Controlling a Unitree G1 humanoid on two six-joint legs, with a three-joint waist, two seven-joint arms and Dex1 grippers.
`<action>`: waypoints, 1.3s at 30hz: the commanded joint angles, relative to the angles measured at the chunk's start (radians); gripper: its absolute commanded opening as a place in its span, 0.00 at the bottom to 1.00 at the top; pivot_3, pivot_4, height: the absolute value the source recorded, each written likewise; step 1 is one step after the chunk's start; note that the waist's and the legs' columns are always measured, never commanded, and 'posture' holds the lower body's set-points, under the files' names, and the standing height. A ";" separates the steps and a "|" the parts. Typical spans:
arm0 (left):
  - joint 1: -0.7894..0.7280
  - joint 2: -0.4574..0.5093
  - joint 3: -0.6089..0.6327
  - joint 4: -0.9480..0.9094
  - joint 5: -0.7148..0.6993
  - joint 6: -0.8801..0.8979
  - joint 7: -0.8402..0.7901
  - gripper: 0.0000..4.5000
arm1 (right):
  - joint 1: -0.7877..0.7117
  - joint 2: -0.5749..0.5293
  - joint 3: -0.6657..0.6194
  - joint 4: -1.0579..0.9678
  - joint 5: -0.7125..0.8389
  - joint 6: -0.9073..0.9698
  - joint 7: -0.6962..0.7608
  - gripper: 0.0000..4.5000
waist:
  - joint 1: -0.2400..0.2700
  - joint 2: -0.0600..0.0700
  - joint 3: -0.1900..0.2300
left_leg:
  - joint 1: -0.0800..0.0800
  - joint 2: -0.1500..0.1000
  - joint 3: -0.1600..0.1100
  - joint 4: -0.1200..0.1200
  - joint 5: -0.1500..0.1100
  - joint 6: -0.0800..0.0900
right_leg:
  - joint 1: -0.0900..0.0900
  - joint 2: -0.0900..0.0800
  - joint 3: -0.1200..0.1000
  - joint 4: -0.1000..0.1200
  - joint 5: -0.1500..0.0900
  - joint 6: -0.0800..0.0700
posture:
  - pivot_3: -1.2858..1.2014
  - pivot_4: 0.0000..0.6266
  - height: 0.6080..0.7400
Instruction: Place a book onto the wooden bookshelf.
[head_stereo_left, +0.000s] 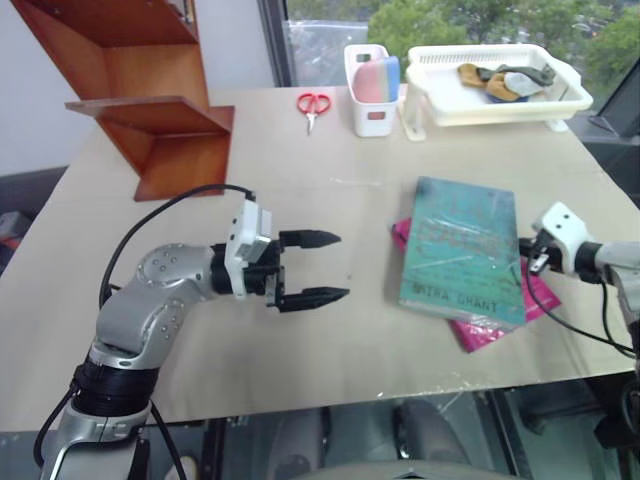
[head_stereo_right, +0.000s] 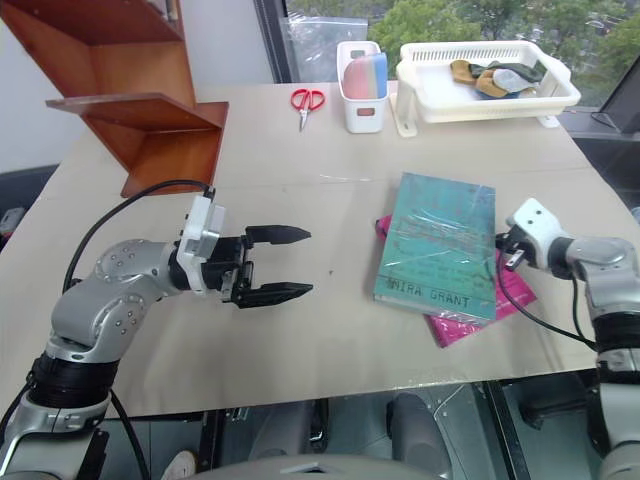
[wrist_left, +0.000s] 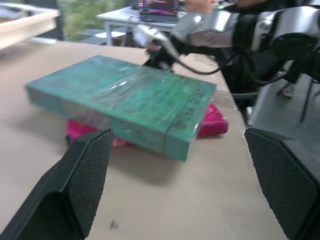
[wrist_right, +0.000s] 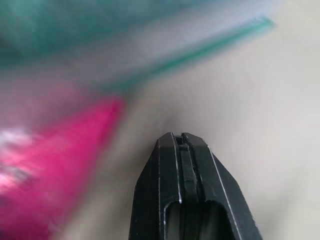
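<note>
Grippers: two. Left gripper (head_stereo_left: 318, 268) hovers over bare table (head_stereo_left: 330, 340), jaws wide apart, nothing between them, pointing toward the books. Right gripper (wrist_right: 181, 146) has its fingers pressed together, empty, low at the right edge of the book stack, tip near the pink cover. Books: two, stacked. Teal book (head_stereo_left: 463, 248) lies flat on top of one pink book (head_stereo_left: 490, 327), right of table centre. Farther back: one red scissors (head_stereo_left: 313, 104), one white cup (head_stereo_left: 369, 92), one white tray (head_stereo_left: 497, 88). Wooden bookshelf (head_stereo_left: 150, 100) stands at far left corner, well apart from the book.
</note>
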 joint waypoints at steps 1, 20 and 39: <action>-0.016 -0.002 0.003 0.015 0.020 -0.028 -0.005 1.00 | 0.069 -0.022 -0.082 -0.233 0.068 0.104 -0.023 0.01 | 0.002 0.000 0.000 | -0.001 0.000 0.000 0.000 0.000 0.000 | -0.001 0.000 0.000 0.000 0.000 0.000 | 0.52 0.24 1.00; -0.028 -0.010 -0.016 0.088 0.074 -0.033 -0.029 1.00 | 0.214 0.041 -0.037 -0.629 0.132 0.303 -0.084 0.01 | -0.002 -0.001 0.001 | -0.001 0.001 0.002 0.000 0.000 0.000 | -0.002 0.001 0.002 0.001 0.000 0.000 | 0.52 0.24 1.00; -0.260 -0.223 -0.040 0.321 -0.082 0.548 0.221 1.00 | 0.733 0.097 -0.727 -1.127 0.527 0.463 -0.025 0.83 | 0.009 -0.001 0.002 | -0.004 -0.001 -0.005 0.000 0.000 0.000 | -0.002 0.001 -0.004 0.001 -0.001 0.001 | 0.52 0.24 1.00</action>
